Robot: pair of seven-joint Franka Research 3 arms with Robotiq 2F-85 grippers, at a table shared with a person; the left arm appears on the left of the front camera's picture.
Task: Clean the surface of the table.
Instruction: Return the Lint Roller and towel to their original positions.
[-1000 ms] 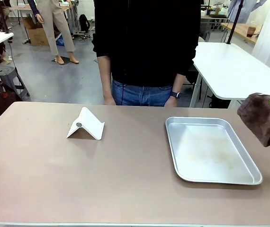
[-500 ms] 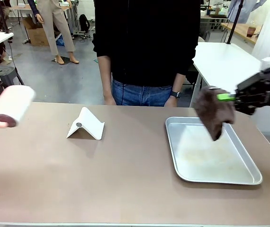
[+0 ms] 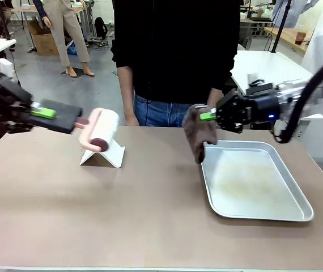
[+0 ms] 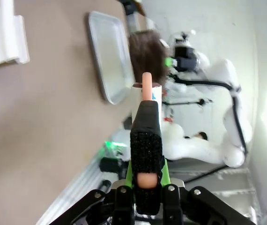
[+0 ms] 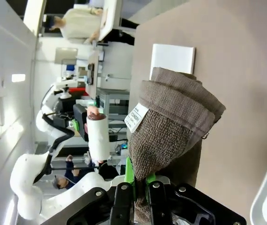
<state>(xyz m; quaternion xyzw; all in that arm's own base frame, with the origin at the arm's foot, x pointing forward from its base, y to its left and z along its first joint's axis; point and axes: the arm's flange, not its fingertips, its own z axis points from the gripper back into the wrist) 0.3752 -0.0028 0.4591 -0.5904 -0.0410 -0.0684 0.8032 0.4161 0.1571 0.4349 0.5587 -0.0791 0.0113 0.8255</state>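
The left end effector (image 3: 43, 113) is clamped on the black handle of a lint roller (image 3: 96, 130), holding it level above the far left of the table (image 3: 122, 215), with the roll just over a white folded stand (image 3: 103, 150) that sits on the tan top. From the left wrist view the handle runs straight out between the fingers, so the roll leads the arm — a sensible way to carry a tool that has to be pressed flat and rolled along the surface.

The right end effector (image 3: 209, 117) is closed on a folded brown cloth (image 3: 199, 131), pinched at its upper edge so the rest hangs free. The cloth dangles over the far left corner of a metal tray (image 3: 252, 178), which lies on the right half of the table; whether it touches the rim I cannot tell. Hanging loose like that, it can be lowered and dragged as a wiping pad.

A person (image 3: 175, 56) stands at the far edge, hands down. Neither tool is on the tabletop yet, so by my reading the cleaning itself has not begun.
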